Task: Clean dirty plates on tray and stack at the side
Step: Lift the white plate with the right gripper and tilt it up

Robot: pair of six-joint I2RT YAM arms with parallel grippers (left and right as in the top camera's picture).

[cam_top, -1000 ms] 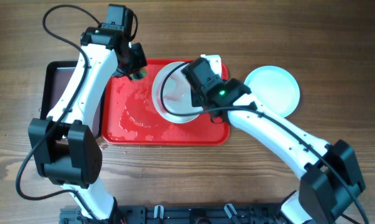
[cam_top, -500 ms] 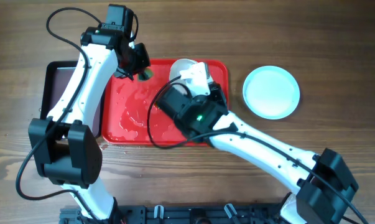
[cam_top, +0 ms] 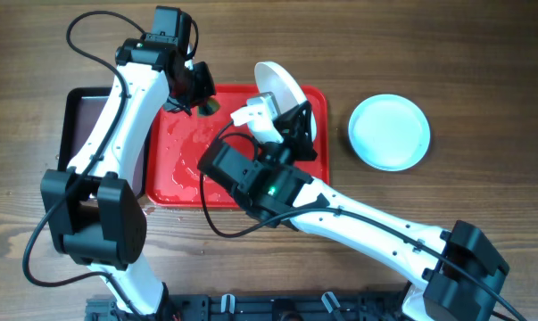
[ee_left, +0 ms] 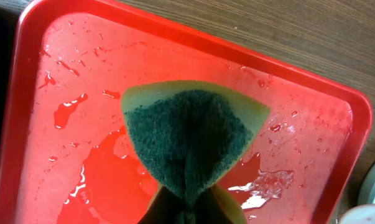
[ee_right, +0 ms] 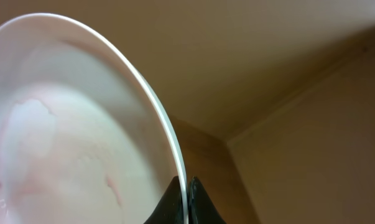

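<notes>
Overhead: the white plate [cam_top: 282, 87] is held tipped up on edge over the far right part of the red tray [cam_top: 184, 174], pinched by the right end effector [cam_top: 291, 109]. A pale blue plate [cam_top: 389, 132] is seen on the worktop [cam_top: 483, 89], right of the tray and apart from it.

Left wrist: a green-and-yellow sponge [ee_left: 187, 134] is clamped in the left end effector [ee_left: 187, 208] — wet tray underneath.

Right wrist: the plate's rim is gripped between the fingers — faint pinkish smears can be seen.
</notes>
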